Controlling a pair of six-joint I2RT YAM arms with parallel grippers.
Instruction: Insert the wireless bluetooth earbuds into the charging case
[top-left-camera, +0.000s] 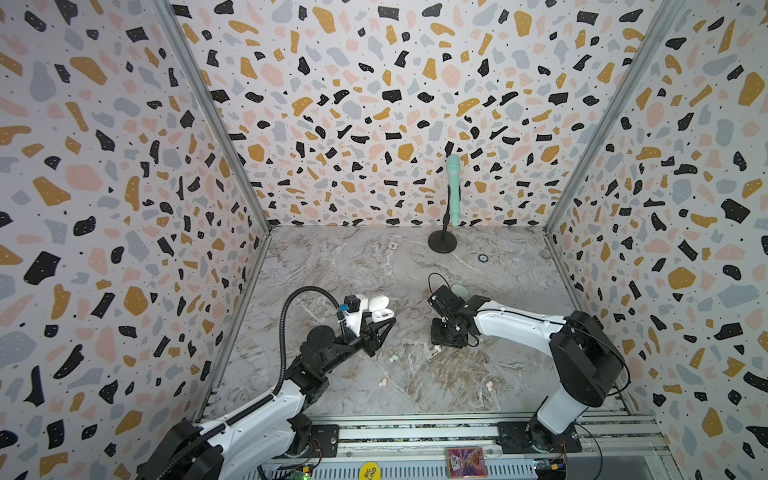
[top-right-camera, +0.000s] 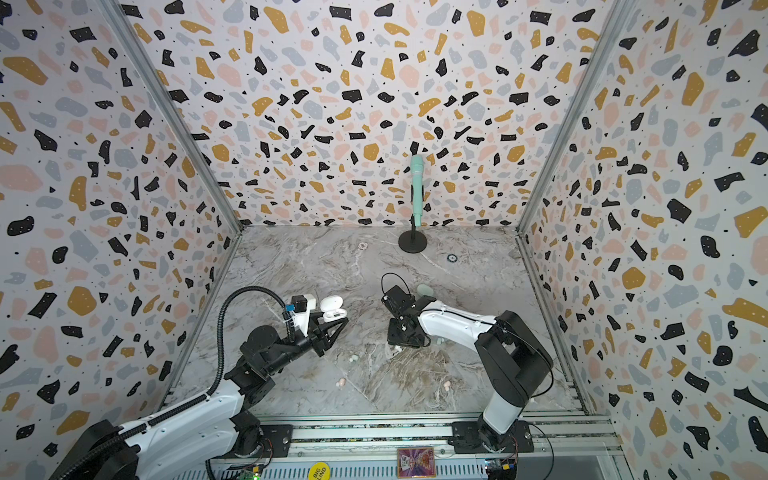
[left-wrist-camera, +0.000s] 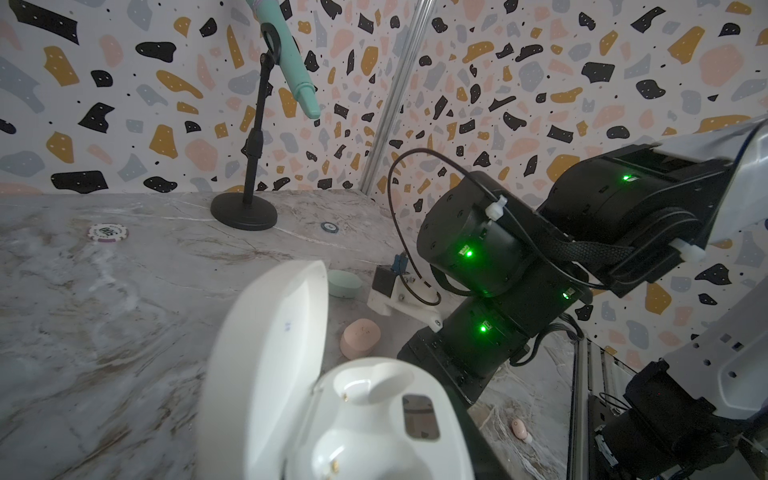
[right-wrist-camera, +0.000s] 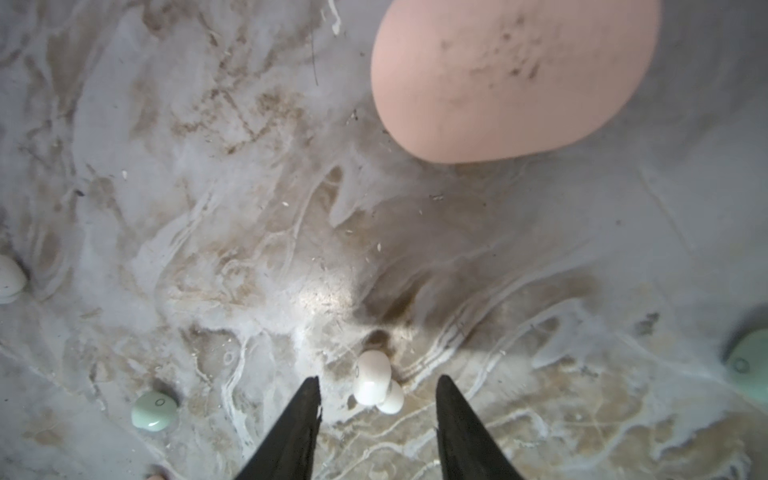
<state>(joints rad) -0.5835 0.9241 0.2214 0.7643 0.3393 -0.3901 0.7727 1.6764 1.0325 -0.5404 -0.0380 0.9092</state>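
My right gripper (right-wrist-camera: 379, 379) hangs low over the table (right-wrist-camera: 208, 249) with its jaws parted and nothing in them. The white earbud (right-wrist-camera: 372, 380) lies on the marble right between the two tips (a shade nearer one finger, not enough to matter, I judge). Its long axis runs roughly the way my fingers point, so closing would meet it across its narrow width, which is the grip I want. How far above it the tips stand I cannot tell. My left gripper (top-left-camera: 384, 323) is clamped on the open charging case (top-left-camera: 380, 309), held off the table and well apart from the bud. The right arm is plainly the nearer, so I judge the pick is its job.
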